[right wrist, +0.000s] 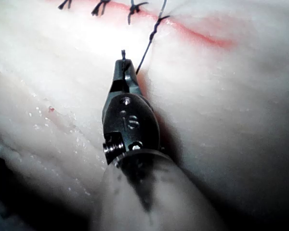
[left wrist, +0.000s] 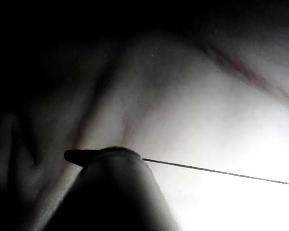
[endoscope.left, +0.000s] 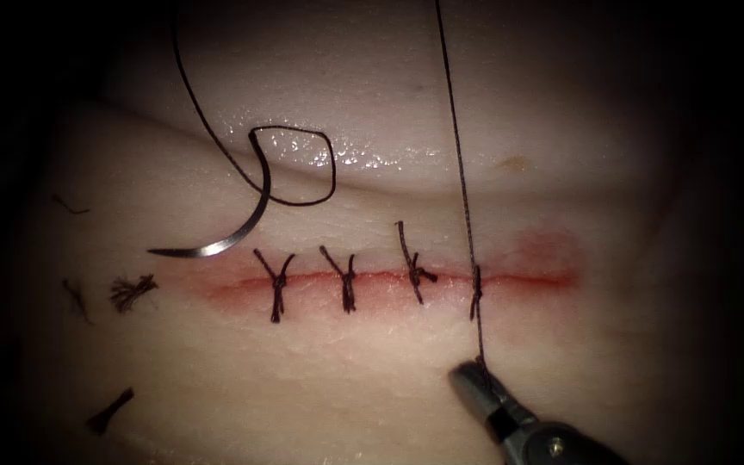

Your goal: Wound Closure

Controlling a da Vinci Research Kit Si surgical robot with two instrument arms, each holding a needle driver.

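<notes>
From above, the pale, glistening slab of pork tissue (endoscope.left: 372,379) carries a thin red horizontal cut (endoscope.left: 406,277) crossed by three finished dark knotted stitches (endoscope.left: 348,280) and a fourth crossing further right. The curved steel needle (endoscope.left: 221,237) lies loose on the tissue above the left end of the cut, not in the flesh and held by neither tool. The dark braided thread (endoscope.left: 462,198) trails from it in a loop, and one taut strand runs from the top edge down through the fourth crossing. The right arm's grey metal needle driver (endoscope.left: 468,375) sits below the cut, jaws closed on the thread's short end. Frayed cut thread scraps (endoscope.left: 131,291) lie at left.

From the left wrist, a dark tool tip (left wrist: 79,156) shows with a thin strand leaving it, stretched straight; I cannot tell how it grips.

From the right wrist, the same driver pinches the thread just short of the stitch.

I judge the thread light, limp and liable to fray, so best taken flat between the jaw pads. The needle is stiff and slick, best grasped on its body, away from the point. The tissue looks soft and easily torn.
</notes>
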